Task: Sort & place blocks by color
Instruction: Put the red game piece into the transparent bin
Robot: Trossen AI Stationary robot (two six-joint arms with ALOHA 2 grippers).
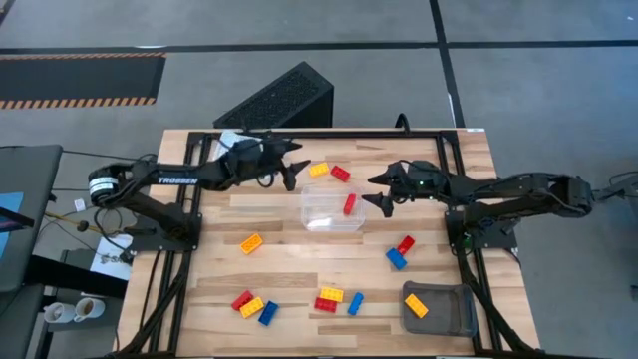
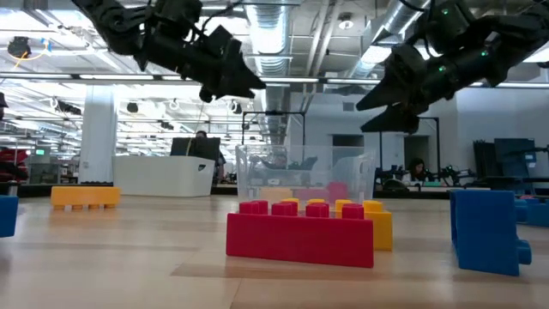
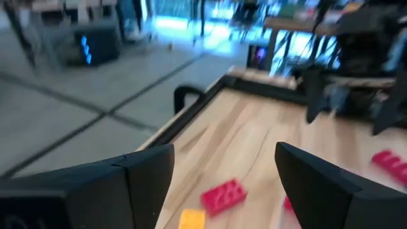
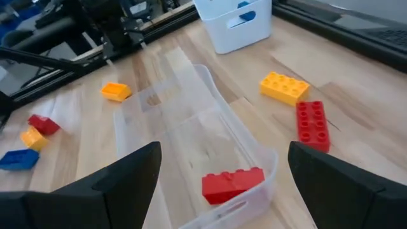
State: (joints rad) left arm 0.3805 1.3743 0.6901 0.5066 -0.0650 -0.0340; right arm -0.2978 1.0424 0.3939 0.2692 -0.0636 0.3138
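Note:
Both grippers hover open above the table, holding nothing. My left gripper [image 1: 295,166] [image 3: 222,172] is over the far side, just left of a yellow block [image 1: 319,170] and a red block [image 1: 341,174] [image 3: 224,196]. My right gripper [image 1: 381,194] [image 4: 224,152] hangs off the right end of the clear tray [image 1: 327,214] [image 4: 191,121]. One red block [image 1: 350,204] [image 4: 232,183] lies in that tray. The other red, blue and yellow-orange blocks lie scattered on the near half of the table. One yellow-orange block [image 1: 417,306] sits in the grey tray [image 1: 444,314].
An orange block [image 1: 251,243] lies left of centre. A red and blue pair [image 1: 401,251] lies to the right. Two clusters [image 1: 254,306] [image 1: 337,299] sit near the near edge. A white bin [image 4: 235,22] stands at the far left. A black frame rail borders the far edge.

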